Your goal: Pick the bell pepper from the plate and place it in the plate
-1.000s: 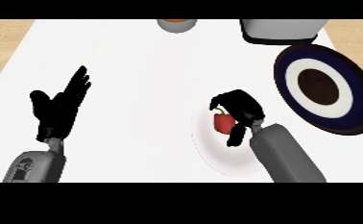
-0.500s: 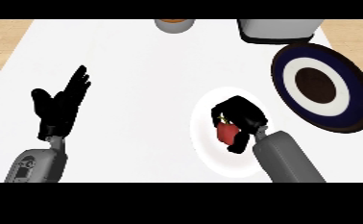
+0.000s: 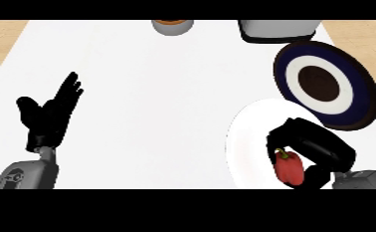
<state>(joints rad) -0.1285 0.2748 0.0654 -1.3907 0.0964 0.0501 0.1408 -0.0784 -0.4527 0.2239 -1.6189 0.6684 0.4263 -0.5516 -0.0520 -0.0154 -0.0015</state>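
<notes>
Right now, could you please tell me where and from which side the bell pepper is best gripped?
Probably across its long red body, below the green stem, coming from the right. The bell pepper shows over the white plate with its stem pointing away from the robot, so its flanks offer the broadest hold, and the right hand curls round it from that side.

Both hands in view.
Left hand (image 3: 50, 119) open, fingers up, by counter's (image 3: 161, 101) left edge; right hand (image 3: 317, 146) curled round bell pepper (image 3: 289, 169).
</notes>
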